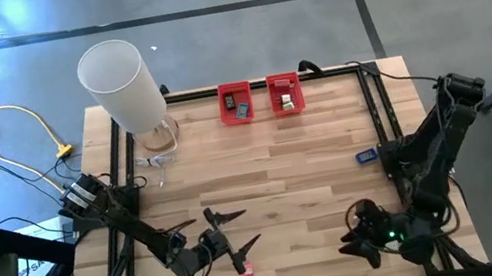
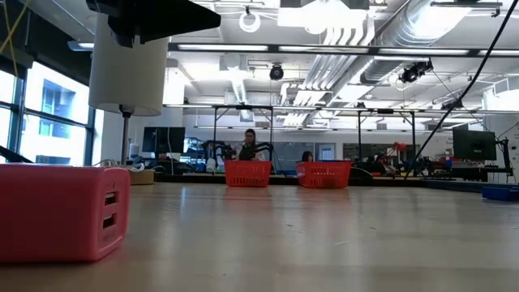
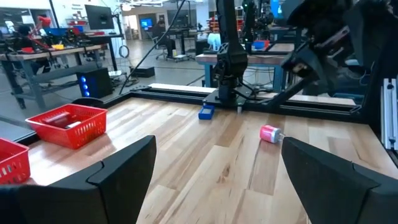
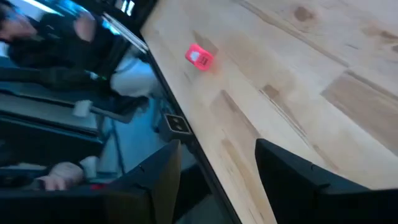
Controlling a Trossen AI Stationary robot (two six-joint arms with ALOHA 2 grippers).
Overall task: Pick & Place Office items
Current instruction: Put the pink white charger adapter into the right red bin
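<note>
A small pink-red block (image 1: 245, 272) lies flat on the wooden table near its near edge. It is also in the right wrist view (image 4: 199, 57) and, close up, the low view (image 2: 65, 212). A small blue piece (image 1: 365, 156) lies flat near the right rail, also in the left wrist view (image 3: 206, 112). My left gripper (image 1: 250, 227) hovers open just beyond the pink block, level and pointing toward the table's right; nothing is between its fingers (image 3: 217, 142). My right gripper (image 1: 349, 242), at the near right, is open and empty (image 4: 217, 146); it points toward the pink block.
Two red bins (image 1: 236, 102) (image 1: 285, 93) stand side by side at the far edge, each with small pieces inside. A tall white cylinder (image 1: 119, 79) stands at the far left corner. Black rails (image 1: 381, 124) frame the table. Bare wood lies between the arms.
</note>
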